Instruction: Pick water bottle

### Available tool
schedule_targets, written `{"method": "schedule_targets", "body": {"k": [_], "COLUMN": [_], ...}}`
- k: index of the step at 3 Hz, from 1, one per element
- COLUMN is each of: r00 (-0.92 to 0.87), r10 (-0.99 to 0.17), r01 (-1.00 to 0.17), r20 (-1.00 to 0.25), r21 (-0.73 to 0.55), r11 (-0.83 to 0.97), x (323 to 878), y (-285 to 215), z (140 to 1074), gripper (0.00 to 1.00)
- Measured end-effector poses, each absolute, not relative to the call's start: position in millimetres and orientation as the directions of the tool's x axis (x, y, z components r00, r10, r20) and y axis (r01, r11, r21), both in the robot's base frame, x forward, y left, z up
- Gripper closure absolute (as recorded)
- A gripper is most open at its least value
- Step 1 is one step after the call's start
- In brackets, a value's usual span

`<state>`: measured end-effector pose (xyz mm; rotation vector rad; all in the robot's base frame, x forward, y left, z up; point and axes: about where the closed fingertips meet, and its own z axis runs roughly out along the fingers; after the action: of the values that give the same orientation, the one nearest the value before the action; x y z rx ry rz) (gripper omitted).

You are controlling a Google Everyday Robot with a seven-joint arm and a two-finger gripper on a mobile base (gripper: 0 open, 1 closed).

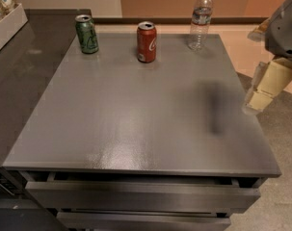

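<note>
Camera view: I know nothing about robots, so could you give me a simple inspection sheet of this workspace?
Surface: grey table top, glossy near the front edge.
Job's things: water bottle, upright at the far right corner, untouched.
Clutter: red soda can and green soda can, upright near the far edge.
Grippers: gripper, beyond the table's right edge, apart from the bottle.
Cables: nothing seen.
Surroundings: dark counter with a white tray at left; drawers below.
</note>
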<state>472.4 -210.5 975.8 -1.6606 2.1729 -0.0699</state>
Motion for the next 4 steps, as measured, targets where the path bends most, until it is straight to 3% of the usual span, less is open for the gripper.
{"method": "schedule_targets", "body": {"k": [4], "r00": [-0.318], "r10": [-0.781], "r01": [-0.827], "r20": [-0.537], "r21": [-0.245], "r11": [0.506], "x": [619], "y": [-201], "z": [962], "gripper": [0.0]}}
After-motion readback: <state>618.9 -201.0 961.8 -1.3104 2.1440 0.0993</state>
